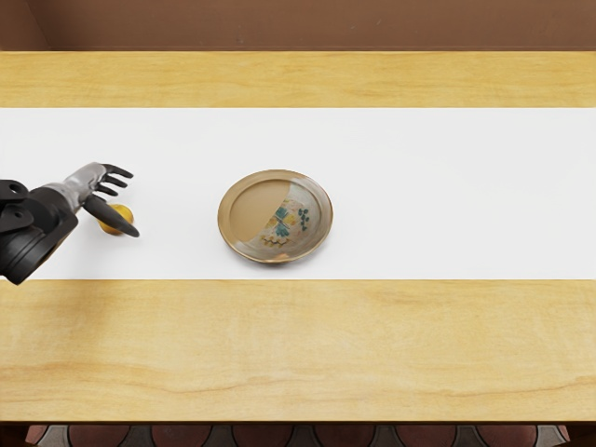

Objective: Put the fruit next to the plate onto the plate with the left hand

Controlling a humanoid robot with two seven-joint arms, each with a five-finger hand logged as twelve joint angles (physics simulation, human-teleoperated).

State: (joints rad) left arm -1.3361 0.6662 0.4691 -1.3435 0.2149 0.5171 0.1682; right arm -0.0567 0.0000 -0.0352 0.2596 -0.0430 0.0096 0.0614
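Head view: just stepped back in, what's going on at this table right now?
The left hand comes in from the left edge and sits right over the small orange fruit. Its fingers are spread and the thumb crosses in front of the fruit, so it does not look gripped yet. The fruit lies on the white cloth, to the left of the plate and apart from it. The plate holds no fruit. The right arm is out of view.
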